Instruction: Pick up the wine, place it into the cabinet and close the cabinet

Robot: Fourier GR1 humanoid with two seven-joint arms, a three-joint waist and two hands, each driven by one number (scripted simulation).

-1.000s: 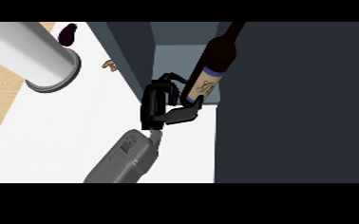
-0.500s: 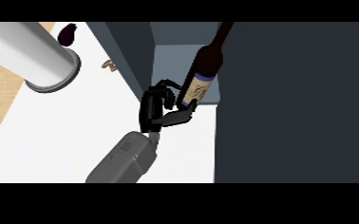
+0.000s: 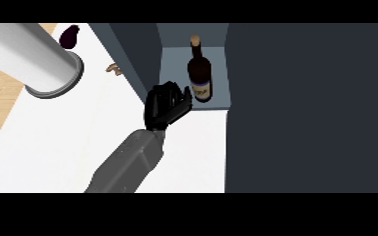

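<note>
At the upper left of the frame we see 1 big pale grey cylinder (image 3: 40, 62) lying across the corner, its darker rimmed end toward the middle. Just right of it, at the top edge, sits 1 small dark purple thing (image 3: 69, 36), and a little lower and further right 1 tiny tan object (image 3: 113, 69); we cannot tell what either is. All 3 are over the white counter (image 3: 66, 140), which fills the left half of the frame.

From the bottom edge, left of centre, 1 grey forearm (image 3: 129, 162) slants up and to the right and ends in the left hand (image 3: 164, 109), near the middle of the frame. Its fingers (image 3: 166, 91) are bent in toward the palm, and they curl round nothing. The thumb (image 3: 184, 97) points right and lies just beside the bottle's foot. We cannot tell whether it touches the glass.

Right of the hand is the cabinet (image 3: 140, 55), its grey-blue compartment open to us at upper centre. The wine (image 3: 199, 75) stands upright inside that compartment, toward its right side, with its tan cap uppermost in the frame and its pale label low on the dark body.

1 broad dark panel (image 3: 295, 105) takes up the whole right side of the frame, edge to edge with the compartment.
</note>
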